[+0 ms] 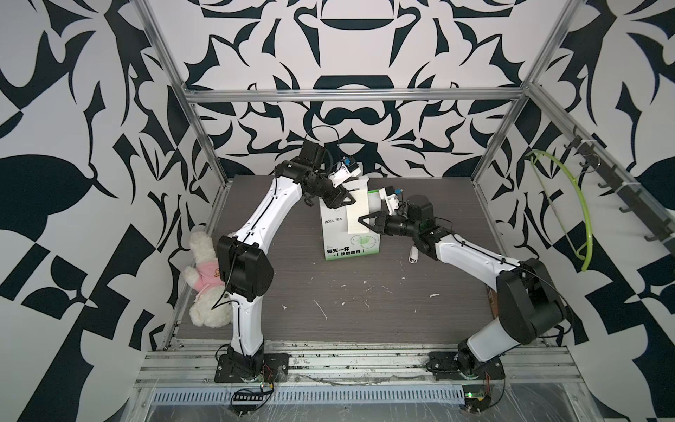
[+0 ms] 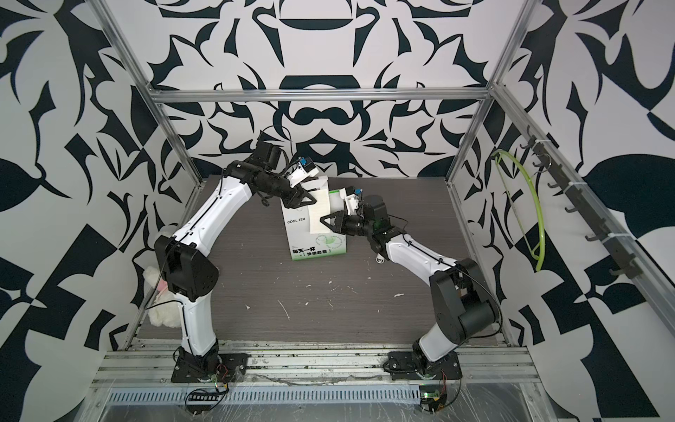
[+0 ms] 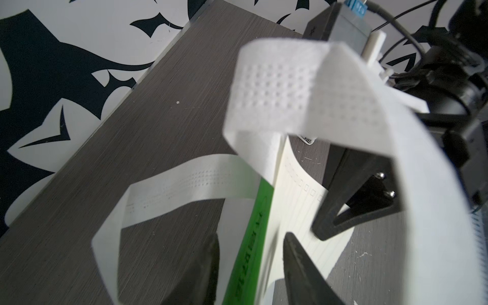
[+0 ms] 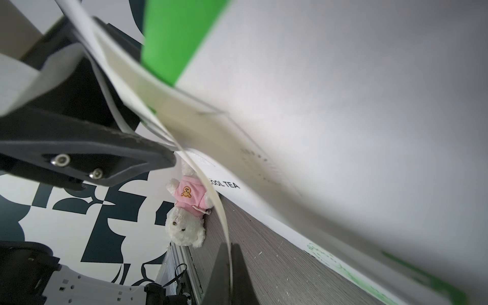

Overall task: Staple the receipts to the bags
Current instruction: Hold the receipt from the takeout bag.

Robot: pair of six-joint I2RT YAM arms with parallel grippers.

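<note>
The white bag (image 1: 338,234) (image 2: 301,239) with green sides and "COOL TEA" print stands upright at the middle back of the table. The cream receipt (image 1: 358,210) (image 2: 320,215) lies against its front face, upper right. My right gripper (image 1: 361,220) (image 4: 230,250) is shut on the receipt's (image 4: 220,211) lower edge. My left gripper (image 1: 350,199) (image 3: 250,237) is open at the bag's top. Its jaws stand on either side of the green bag edge (image 3: 260,206) and the receipt (image 3: 298,200), with gaps showing. The bag's white loop handles (image 3: 277,87) arch over that gripper.
A small white stapler (image 1: 413,255) (image 2: 380,258) lies on the table under my right forearm. A white plush bear in a pink shirt (image 1: 206,281) (image 4: 187,219) leans at the table's left edge. A green hoop (image 1: 571,204) hangs on the right wall's hook rail.
</note>
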